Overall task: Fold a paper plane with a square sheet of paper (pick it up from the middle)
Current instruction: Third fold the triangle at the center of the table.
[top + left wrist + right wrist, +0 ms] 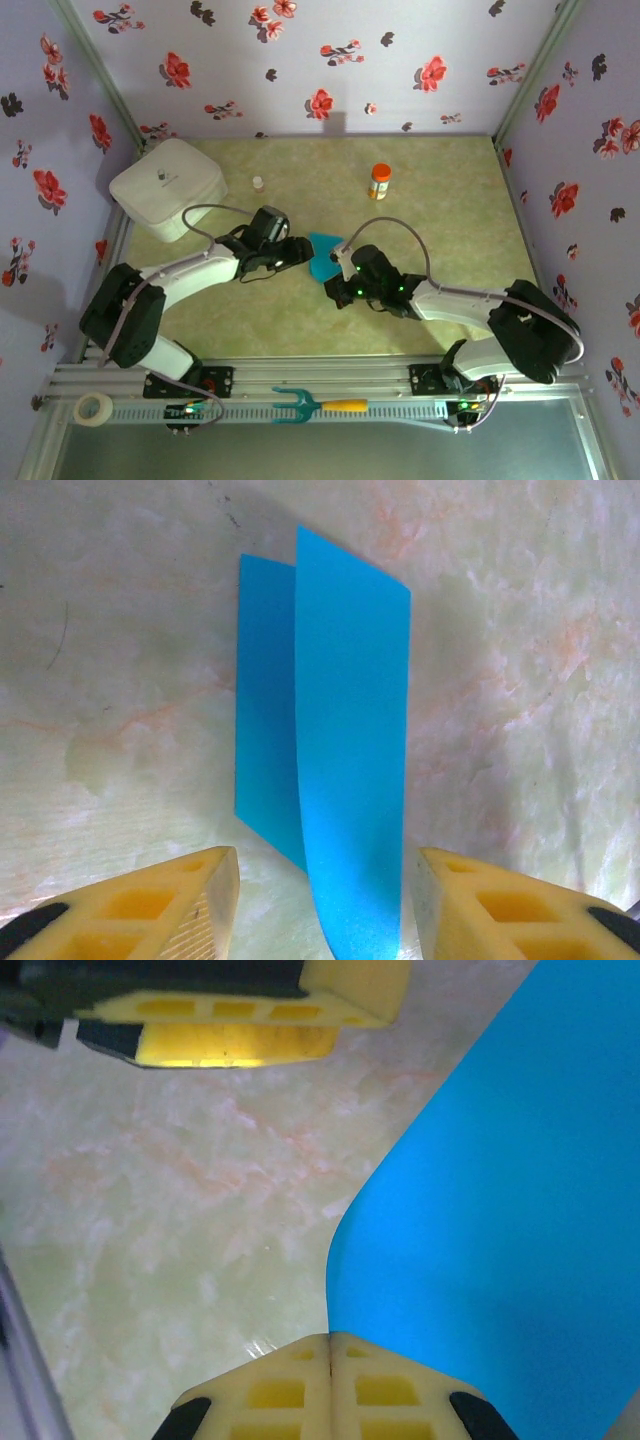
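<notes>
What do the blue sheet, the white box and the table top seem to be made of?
Blue sheet: thin matte paper, it seems; it bends in a soft curve with crisp edges.
White box: probably smooth moulded plastic, judging by its rounded corners.
Table top: a marble-patterned surface, greenish with pale veins; whether stone, vinyl or print, I cannot tell.
</notes>
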Available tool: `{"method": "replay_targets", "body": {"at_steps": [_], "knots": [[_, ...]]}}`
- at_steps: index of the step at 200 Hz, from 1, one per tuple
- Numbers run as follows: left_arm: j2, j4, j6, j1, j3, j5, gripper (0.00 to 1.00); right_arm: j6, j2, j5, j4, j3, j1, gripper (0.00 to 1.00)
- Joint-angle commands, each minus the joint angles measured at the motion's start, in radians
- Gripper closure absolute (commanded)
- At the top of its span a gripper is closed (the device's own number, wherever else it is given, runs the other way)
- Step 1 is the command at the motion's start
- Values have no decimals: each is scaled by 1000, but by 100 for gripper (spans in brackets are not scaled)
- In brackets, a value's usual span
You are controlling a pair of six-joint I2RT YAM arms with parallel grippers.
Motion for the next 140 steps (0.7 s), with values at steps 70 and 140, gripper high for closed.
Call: {"method": "replay_targets", "body": {"at_steps": [70, 140], "knots": [[23, 4, 69, 8, 80, 61, 74, 48, 24, -223, -35, 34, -32, 100], [217, -15, 150, 9, 227, 179, 89, -8, -1, -193, -2, -17, -32, 100]]}}
